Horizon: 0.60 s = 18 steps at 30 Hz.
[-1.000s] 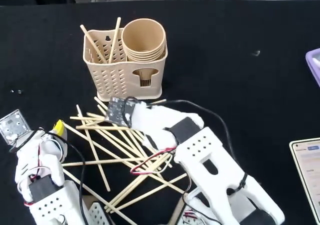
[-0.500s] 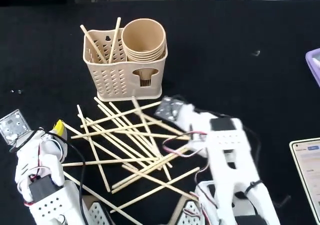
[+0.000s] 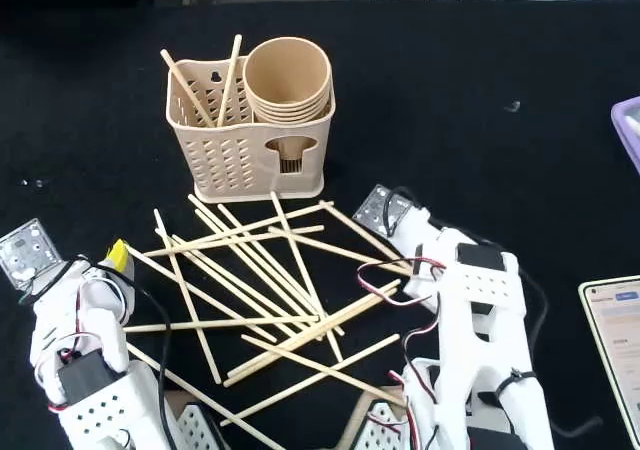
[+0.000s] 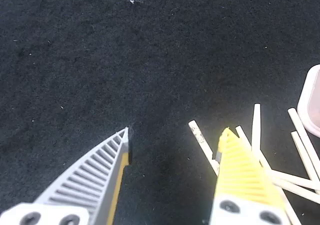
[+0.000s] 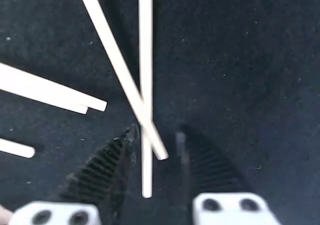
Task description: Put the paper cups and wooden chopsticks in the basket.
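**High view:** The paper cups (image 3: 288,70) sit stacked in one compartment of the basket (image 3: 230,160), and a few sticks stand in the other. The cups look finished. The loose chopsticks (image 3: 303,270) lie crossed in a heap on the table (image 3: 480,120), so gathering them is the step in hand. This view alone gives the layout: one arm's wrist is over the heap's edge, the other is at its far side, and the basket is well beyond both.

**Left wrist view:** The left gripper (image 4: 175,131) stands wide open with only bare table between its jaws. Several stick ends lie just outside the yellow jaw, and none is held. It seems to have no part in this pick.

**Right wrist view:** The right gripper (image 5: 156,132) is parted narrowly and grips nothing. Two stick ends cross right between its tips, one running straight ahead of the jaws and one slanting across. The overhead picture leaves that relation open. The next move probably calls for settling lower and closing on that pair. A hold so near the ends may let the sticks swing on the way to the basket.
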Motion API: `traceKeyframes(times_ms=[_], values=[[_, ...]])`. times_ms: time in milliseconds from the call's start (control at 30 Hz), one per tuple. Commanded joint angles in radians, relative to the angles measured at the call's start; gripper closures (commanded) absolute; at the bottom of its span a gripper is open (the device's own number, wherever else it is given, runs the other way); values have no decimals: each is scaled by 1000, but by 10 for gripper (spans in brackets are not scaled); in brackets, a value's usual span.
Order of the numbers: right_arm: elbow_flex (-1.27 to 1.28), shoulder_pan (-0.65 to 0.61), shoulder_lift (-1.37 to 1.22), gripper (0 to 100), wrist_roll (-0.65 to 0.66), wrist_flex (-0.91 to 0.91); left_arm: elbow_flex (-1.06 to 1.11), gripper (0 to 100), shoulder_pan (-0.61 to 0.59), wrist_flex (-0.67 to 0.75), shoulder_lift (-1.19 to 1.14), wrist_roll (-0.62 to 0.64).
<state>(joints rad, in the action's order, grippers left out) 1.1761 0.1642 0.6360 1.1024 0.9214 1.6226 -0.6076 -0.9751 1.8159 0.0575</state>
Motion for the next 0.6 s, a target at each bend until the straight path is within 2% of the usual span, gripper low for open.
traceKeyframes(times_ms=[0,267,400,567], values=[[-19,-60,44,804,-25,-23,-4,716,1,20,6,-2],[-105,-285,38,804,-304,-95,-4,716,-1,20,6,-2],[-104,-391,36,801,-353,-95,-4,716,-2,20,6,-2],[-113,-404,-15,798,-379,-101,-4,716,-2,20,6,-2]])
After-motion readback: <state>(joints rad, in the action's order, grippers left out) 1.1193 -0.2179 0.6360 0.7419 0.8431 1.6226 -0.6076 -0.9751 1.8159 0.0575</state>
